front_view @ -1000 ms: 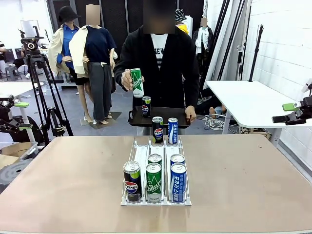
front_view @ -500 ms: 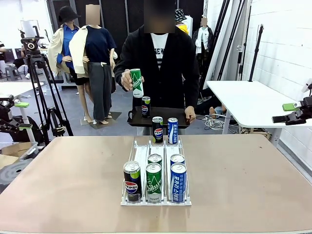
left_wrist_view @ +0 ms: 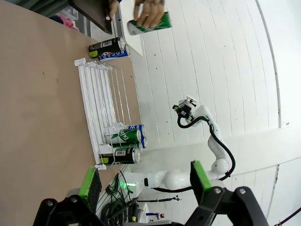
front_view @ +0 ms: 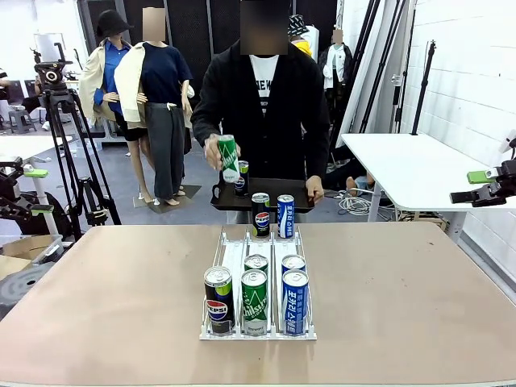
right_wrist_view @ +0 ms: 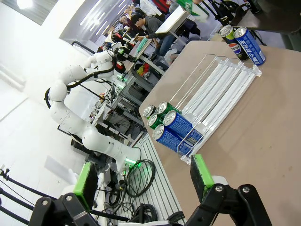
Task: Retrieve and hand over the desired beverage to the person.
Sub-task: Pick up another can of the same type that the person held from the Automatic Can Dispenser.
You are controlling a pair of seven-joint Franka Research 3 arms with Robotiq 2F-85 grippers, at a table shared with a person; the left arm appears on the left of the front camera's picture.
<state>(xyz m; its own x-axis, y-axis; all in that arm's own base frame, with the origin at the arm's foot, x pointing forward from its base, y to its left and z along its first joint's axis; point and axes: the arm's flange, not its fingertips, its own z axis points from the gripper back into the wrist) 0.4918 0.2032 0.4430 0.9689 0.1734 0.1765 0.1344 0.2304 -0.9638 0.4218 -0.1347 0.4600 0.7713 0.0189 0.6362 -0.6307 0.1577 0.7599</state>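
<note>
- Left gripper [left_wrist_view: 145,181]: jaws were held wide apart, with nothing between them.
- Person [front_view: 266,113]: stood far ahead of both grippers. A shown green can [front_view: 229,155] was held in one hand over a black tray [front_view: 278,187], so green was judged the desired drink.
- Rack [front_view: 234,251]: was set between the grippers, well apart from each.
- Front green can [front_view: 254,302]: stood in the rack's middle lane with other cans just beside it. A grip from above, squarely centred, was judged best to leave them undisturbed.
- Right gripper [right_wrist_view: 143,176]: jaws were spread wide and nothing was held.
</note>
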